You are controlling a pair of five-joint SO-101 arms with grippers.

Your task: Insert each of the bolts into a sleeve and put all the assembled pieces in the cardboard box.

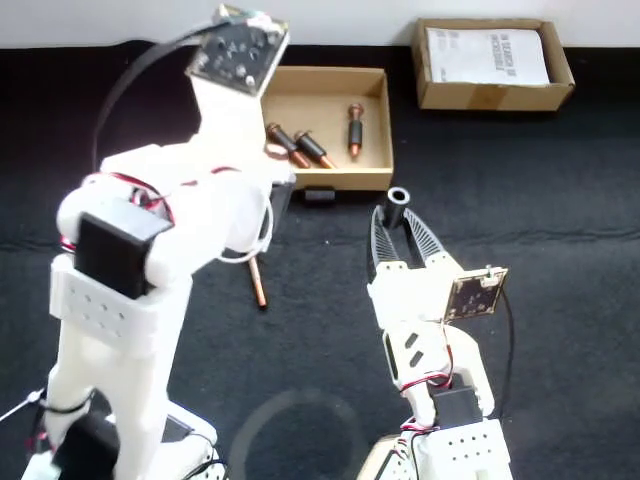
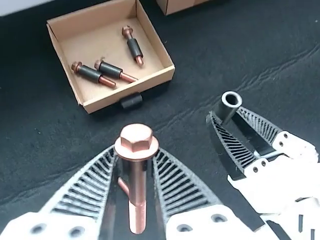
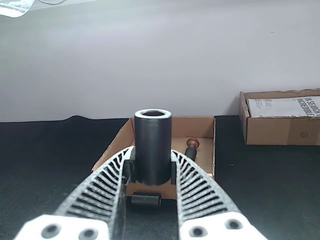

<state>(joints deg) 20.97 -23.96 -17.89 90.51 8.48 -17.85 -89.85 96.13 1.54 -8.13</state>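
Note:
My left gripper (image 2: 136, 167) is shut on a copper bolt (image 2: 135, 175), whose hex head points toward the box; another bolt's shaft (image 1: 258, 283) sticks out under the arm in the high view. My right gripper (image 1: 397, 220) is shut on a black sleeve (image 1: 397, 199) held upright, its open bore facing up (image 3: 152, 145). The sleeve (image 2: 231, 102) stands to the right of the bolt, apart from it. The open cardboard box (image 1: 375, 95) holds three assembled pieces (image 1: 315, 150). One loose black sleeve (image 1: 320, 195) lies on the mat against the box's near wall.
A second cardboard box (image 1: 432, 92) with a printed sheet inside sits at the back right. A black mat (image 1: 560, 250) covers the table. The left arm's white body (image 1: 130, 290) takes up the left side of the high view.

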